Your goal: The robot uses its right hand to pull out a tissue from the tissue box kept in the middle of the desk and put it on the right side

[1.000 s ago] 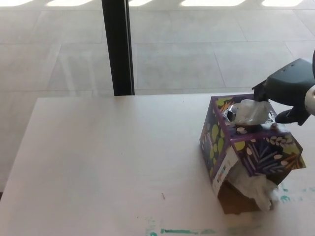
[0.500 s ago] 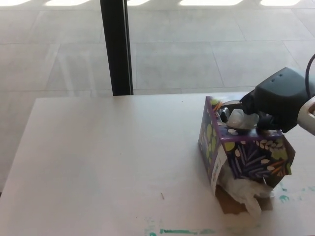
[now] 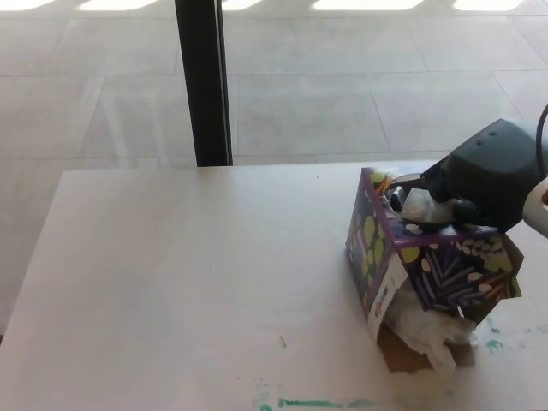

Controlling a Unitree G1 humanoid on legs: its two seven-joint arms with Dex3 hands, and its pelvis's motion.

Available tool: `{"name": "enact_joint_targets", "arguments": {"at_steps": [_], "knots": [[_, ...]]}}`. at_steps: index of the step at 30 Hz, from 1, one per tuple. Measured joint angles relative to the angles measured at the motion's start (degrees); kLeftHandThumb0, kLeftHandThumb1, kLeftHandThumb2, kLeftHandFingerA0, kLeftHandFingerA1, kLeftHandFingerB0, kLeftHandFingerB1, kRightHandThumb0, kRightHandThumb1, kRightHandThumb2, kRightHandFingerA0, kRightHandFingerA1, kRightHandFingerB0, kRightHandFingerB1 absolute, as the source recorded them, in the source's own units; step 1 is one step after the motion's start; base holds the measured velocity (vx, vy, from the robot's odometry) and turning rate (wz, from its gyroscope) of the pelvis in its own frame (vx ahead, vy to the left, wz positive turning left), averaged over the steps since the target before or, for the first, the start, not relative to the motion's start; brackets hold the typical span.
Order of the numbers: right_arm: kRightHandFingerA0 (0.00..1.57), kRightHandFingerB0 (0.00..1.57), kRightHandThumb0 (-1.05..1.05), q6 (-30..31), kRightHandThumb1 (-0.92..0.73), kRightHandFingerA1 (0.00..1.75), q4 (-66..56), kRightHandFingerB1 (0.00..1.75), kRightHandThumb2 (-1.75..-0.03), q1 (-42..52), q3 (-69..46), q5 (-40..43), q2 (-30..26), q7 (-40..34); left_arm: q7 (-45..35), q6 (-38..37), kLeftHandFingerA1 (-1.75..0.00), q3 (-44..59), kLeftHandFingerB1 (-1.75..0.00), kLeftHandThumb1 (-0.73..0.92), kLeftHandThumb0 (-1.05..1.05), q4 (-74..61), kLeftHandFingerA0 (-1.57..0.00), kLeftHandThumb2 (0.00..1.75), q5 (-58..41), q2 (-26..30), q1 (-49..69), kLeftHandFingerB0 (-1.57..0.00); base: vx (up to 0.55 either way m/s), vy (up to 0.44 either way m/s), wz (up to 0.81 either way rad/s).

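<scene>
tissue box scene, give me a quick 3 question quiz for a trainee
1. True or false: the tissue box sits flat and square on the desk.
2. Which of the robot's hands is at the box's top opening? A) left B) right C) both
3. Fill in: white tissue spills from the box's torn ____ corner.

Key
1. True: it sits flat.
2. B: the right hand is at the top tissue; the left is not in view.
3. Bottom (lower front).
</scene>
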Motion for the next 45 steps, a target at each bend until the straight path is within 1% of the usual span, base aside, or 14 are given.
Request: {"name": "enact_joint_targets", "arguments": {"at_steps": [7,8,10,13,14,15,27,33,34,36,40,42,44,45], "knots": [[0.87,0.63,-0.32,0.76,-0.63,1.75,-0.3,1.64,-0.76,1.51,-1.67,-1.07,0.03,-3.31,0.0,-0.06,-1.31,0.39,-1.44,0.86,-1.05,0.2,-0.92,0.88,-0.51,-0.18,0.4,-0.52,0.0,0.0,0.0],[0.86,0.67,-0.34,0.79,-0.63,1.75,-0.41,1.53,-0.76,1.8,-2.09,-0.98,0.08,-3.42,0.0,-0.09,-1.31,0.42,-1.46,0.86,-1.05,0.2,-0.94,0.89,-0.61,-0.19,0.62,-0.52,0.0,0.0,0.0],[0.86,0.67,-0.34,0.81,-0.63,1.75,-0.73,1.53,-0.76,2.52,-3.55,-0.49,0.41,-3.44,0.01,-0.36,-1.31,0.43,-1.46,0.86,-1.05,0.19,-0.94,0.89,-0.74,-0.25,1.03,-0.52,0.0,0.0,0.0],[0.88,0.66,-0.29,0.6,-0.56,1.75,-0.92,1.68,-0.8,3.35,-5.56,0.55,1.06,-4.17,0.05,-0.7,-1.33,0.38,-1.45,0.88,-1.05,0.2,-0.84,0.88,-0.82,-0.28,1.28,-0.46,0.0,0.0,0.0],[0.89,0.66,-0.3,0.43,-0.55,1.75,-0.85,1.69,-0.81,3.64,-6.29,1.02,1.24,-4.63,0.09,-0.8,-1.33,0.37,-1.31,0.75,-1.05,0.23,-0.86,1.25,-0.82,-0.28,1.33,-0.54,0.0,0.0,0.0],[0.89,0.67,-0.31,-0.07,-0.55,1.75,-0.44,1.7,-0.81,3.93,-7.34,1.7,1.56,-5.34,0.19,-0.89,-1.35,0.31,-1.44,0.88,-1.05,0.25,-0.82,0.87,-0.82,-0.28,1.4,-0.46,0.0,0.0,0.0],[0.9,0.67,-0.32,-0.25,-0.54,1.75,-0.2,1.69,-0.91,5.19,-16.7,6.51,4.68,-9.07,0.71,-1.28,-1.37,0.14,-1.48,0.87,-1.05,0.33,-0.79,0.89,-1.16,-0.28,2.35,-0.43,0.0,0.0,0.0],[0.92,0.79,-0.31,1.58,-0.58,1.75,-0.07,1.44,-0.89,4.92,-22.35,9.87,7.8,-10.77,0.83,-1.27,-1.36,0.16,-1.5,0.87,-1.05,0.49,-0.82,0.91,-1.35,-0.31,2.8,-0.44,0.0,0.0,0.0],[0.91,0.76,-0.32,1.88,-0.6,1.75,0.27,1.5,-0.87,4.62,-23.26,10.39,8.31,-11.17,0.86,-1.28,-1.36,0.15,-1.51,0.87,-1.05,0.49,-0.82,0.91,-1.37,-0.31,2.89,-0.43,0.0,0.0,0.0],[1.1,0.79,-0.28,2.54,-0.58,1.72,0.79,1.36,-0.92,3.8,-24.89,11.29,9.26,-12.14,0.88,-1.29,-1.36,0.12,-1.52,0.86,-1.05,0.49,-0.83,0.91,-1.37,-0.33,3.09,-0.43,0.0,0.0,0.0],[0.94,0.82,-0.34,3.92,-0.6,1.75,2.11,1.45,-0.85,2.7,-27.78,13.25,11.13,-14.53,0.9,-1.29,-1.36,0.12,-1.49,0.87,-1.05,0.48,-0.81,0.89,-1.41,-0.43,3.4,-0.41,0.0,0.0,0.0],[0.92,0.88,-0.34,4.92,-0.62,1.75,2.71,1.11,-0.83,2.18,-28.9,14.07,12.18,-15.61,0.89,-1.29,-1.35,0.13,-1.47,0.89,-1.05,0.48,-0.8,0.88,-1.49,-0.48,3.52,-0.41,0.0,0.0,0.0],[0.92,0.88,-0.34,5.97,-0.62,1.75,2.72,1.11,-0.83,1.58,-29.49,14.64,12.69,-16.39,0.88,-1.29,-1.35,0.11,-1.47,0.89,-1.05,0.49,-0.8,0.88,-1.5,-0.49,3.56,-0.41,0.0,0.0,0.0],[1.19,0.84,-0.37,6.41,-0.52,1.32,2.72,0.87,-1.03,1.23,-29.75,14.88,12.85,-16.88,0.87,-1.29,-1.36,0.11,-1.5,0.88,-1.05,0.49,-0.81,0.88,-1.5,-0.49,3.58,-0.42,0.0,0.0,0.0]]}}
